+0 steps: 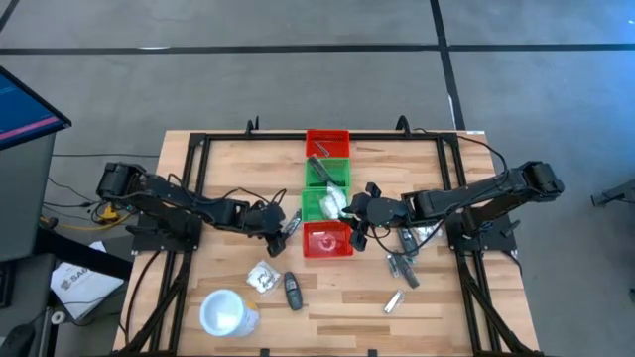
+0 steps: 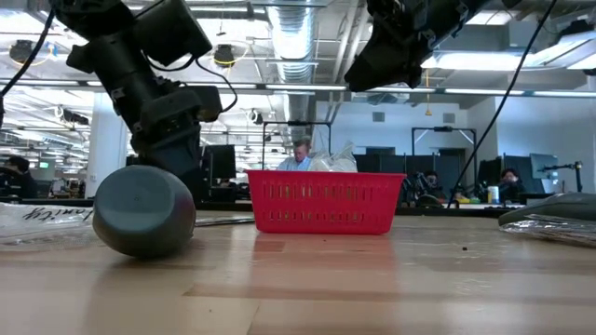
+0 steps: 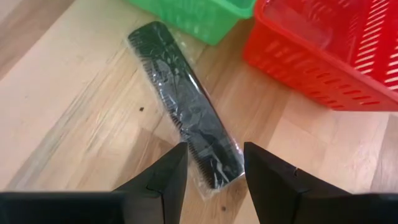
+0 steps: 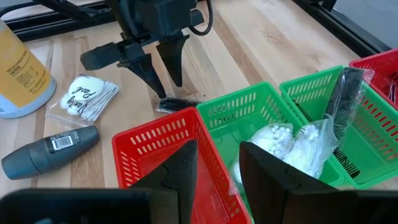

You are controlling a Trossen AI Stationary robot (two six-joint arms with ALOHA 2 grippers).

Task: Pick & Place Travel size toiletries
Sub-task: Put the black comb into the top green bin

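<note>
While red bin (image 3: pixel 329 56) crowds wrapped comb (image 3: pixel 186 106) | left gripper (image 3: pixel 214 165) open above | right gripper (image 4: pixel 217 162) open over bins

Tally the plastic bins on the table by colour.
Red bins: 2
Green bins: 2
Total: 4

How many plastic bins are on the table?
4, in one row down the table's middle: red bin farthest, green bin, second green bin, red bin nearest. None seems hidden.
</note>
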